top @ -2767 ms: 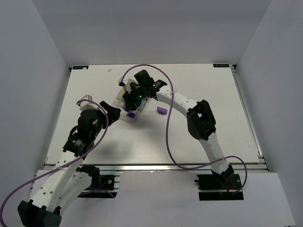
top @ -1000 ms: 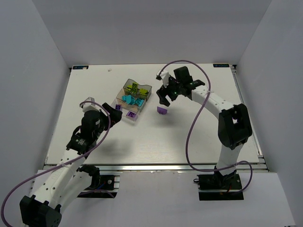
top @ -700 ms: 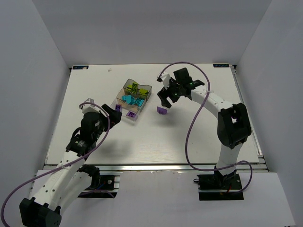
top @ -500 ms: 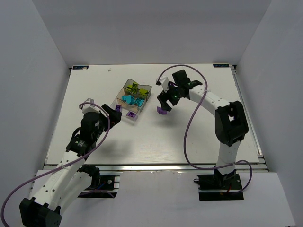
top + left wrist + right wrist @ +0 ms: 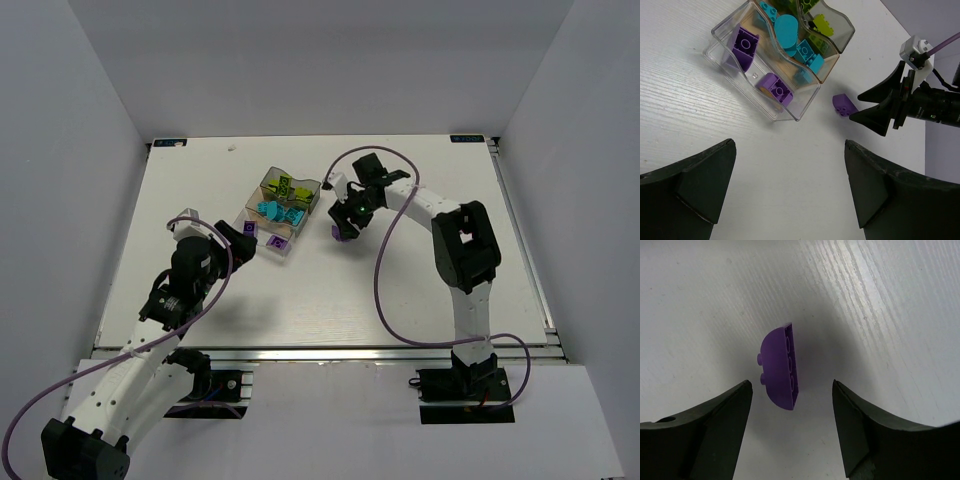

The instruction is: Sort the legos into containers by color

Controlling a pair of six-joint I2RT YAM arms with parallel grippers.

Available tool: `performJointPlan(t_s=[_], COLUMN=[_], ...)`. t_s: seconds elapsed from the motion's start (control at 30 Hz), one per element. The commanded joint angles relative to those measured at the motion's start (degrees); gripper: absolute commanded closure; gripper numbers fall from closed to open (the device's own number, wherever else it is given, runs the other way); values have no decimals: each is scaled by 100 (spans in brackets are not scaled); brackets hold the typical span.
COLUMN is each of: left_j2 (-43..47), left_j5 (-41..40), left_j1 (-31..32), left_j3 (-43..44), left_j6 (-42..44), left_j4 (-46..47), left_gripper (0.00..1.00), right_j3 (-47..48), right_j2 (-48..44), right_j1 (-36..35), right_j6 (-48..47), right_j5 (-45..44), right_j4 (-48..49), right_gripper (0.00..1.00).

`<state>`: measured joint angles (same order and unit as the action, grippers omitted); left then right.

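A loose purple lego [image 5: 781, 366] lies on its side on the white table, right of the containers. My right gripper [image 5: 791, 385] is open and low over it, a finger on each side with gaps, touching nothing. From above, the right gripper [image 5: 343, 227] covers most of that lego [image 5: 345, 238]. The containers adjoin: a smoky grey tray [image 5: 842, 30] with lime legos, an orange-tinted tray [image 5: 790, 45] with cyan legos, and a clear tray [image 5: 720, 47] with two purple legos. My left gripper [image 5: 790, 145] is open and empty, hovering near the clear tray [image 5: 283, 249].
The right arm's purple cable [image 5: 385, 270] loops over the table in front of the right arm. The table's back edge [image 5: 320, 137] meets the white walls. In the left wrist view, the right gripper [image 5: 880, 107] points at the loose lego [image 5: 843, 105].
My right gripper left the containers, swung right, then came back left and down round the loose purple lego, its jaws narrowing a little. The left arm has stayed still.
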<state>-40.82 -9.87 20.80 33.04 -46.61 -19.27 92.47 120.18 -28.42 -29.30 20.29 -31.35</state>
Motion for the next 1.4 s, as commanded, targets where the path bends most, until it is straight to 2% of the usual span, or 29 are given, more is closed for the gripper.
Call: performJointPlan(t_s=[0.0,0.1,0.2,0.3,0.4,0.47,0.67,0.77,1.0,1.13,1.23,1.37], left_j2=[21,-14,-67,-102,-111,-111,-23,-14,65,284,443,470], left_j5=[-85,-85,-77,-68,-59,-120,-322,-384,-446,-498,-542,-542], left_j1=[-23,-23,-23,-23,-23,-23,-23,-23,-23,-23,-23,-23], left_j3=[-25,-17,1,-25,-17,10,54,89,186,142,89,45], left_j6=[-32,-24,-15,-24,-32,-15,20,38,20,-41,-85,-94], left_j4=[2,2,2,46,46,11,-112,-139,-314,-472,-560,-561], left_gripper=[2,2,2,2,2,2,2,2,2,2,2,2], right_j3=[228,237,237,219,202,202,70,175,675,1255,1599,1704], right_j2=[93,216,260,251,129,-98,-1004,-1084,-558,-110,189,471], right_j1=[-75,-84,-93,-93,-93,-93,-216,-531,-1489,-1596,-1684,-1780], right_j6=[-146,-146,-199,-313,-488,-559,-639,-393,573,1031,953,751], right_j5=[54,62,132,220,343,440,1511,1794,1145,898,705,502], right_j4=[-64,-73,-99,-143,-169,-169,155,296,928,1122,1131,1140], right_gripper=[31,35,45,61,92,100,100,100,100,100,100,88])
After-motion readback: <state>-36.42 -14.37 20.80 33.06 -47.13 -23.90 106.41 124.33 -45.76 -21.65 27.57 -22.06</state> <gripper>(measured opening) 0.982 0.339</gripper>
